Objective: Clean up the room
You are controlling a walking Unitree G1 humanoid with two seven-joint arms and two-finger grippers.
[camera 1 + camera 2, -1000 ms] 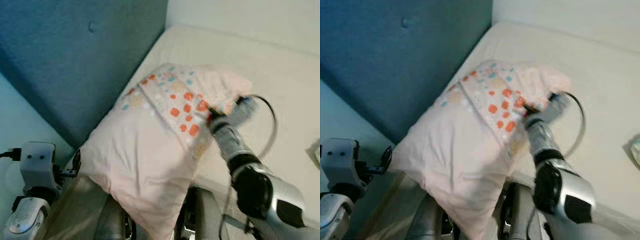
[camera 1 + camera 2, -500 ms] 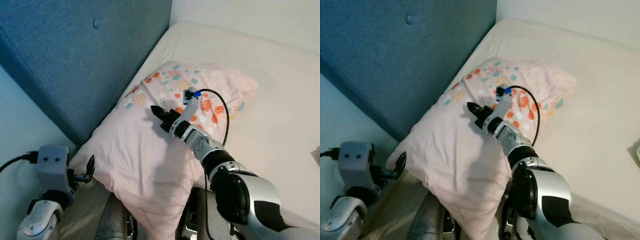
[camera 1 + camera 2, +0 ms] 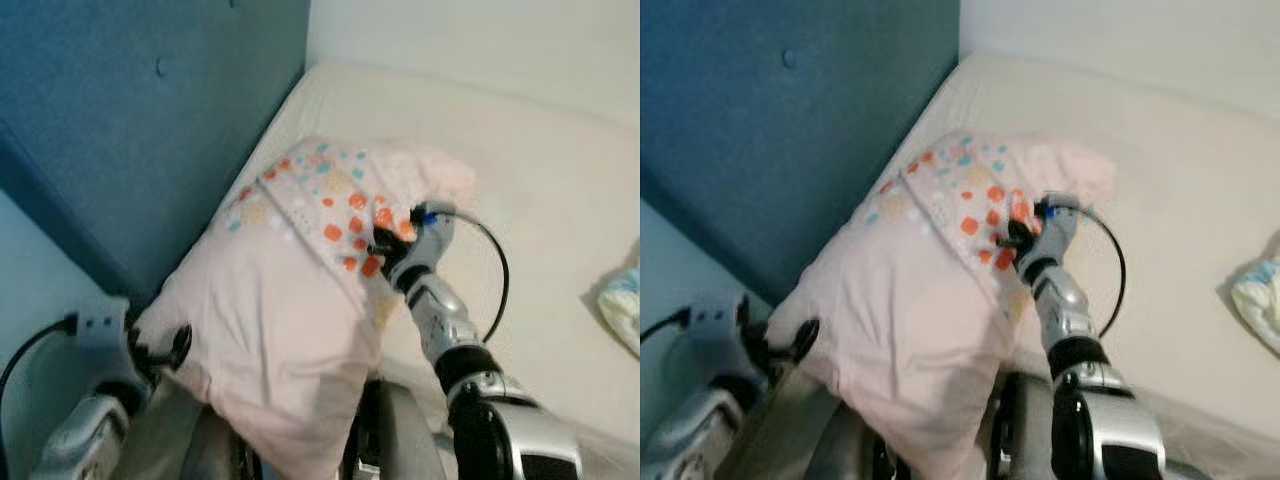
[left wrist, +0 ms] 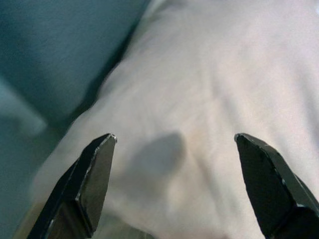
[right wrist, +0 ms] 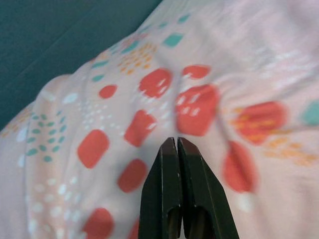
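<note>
I see the pink pillow [image 3: 300,300] lying on the cream mattress [image 3: 540,190], against the blue headboard [image 3: 130,130]. My right gripper [image 5: 177,144] has its fingers pressed together, empty, over the orange-spotted patch. My left gripper [image 4: 174,144] is spread wide at the pillow's near corner. A pale bundle [image 3: 622,305], perhaps cloth, lies at the mattress's right edge.
</note>
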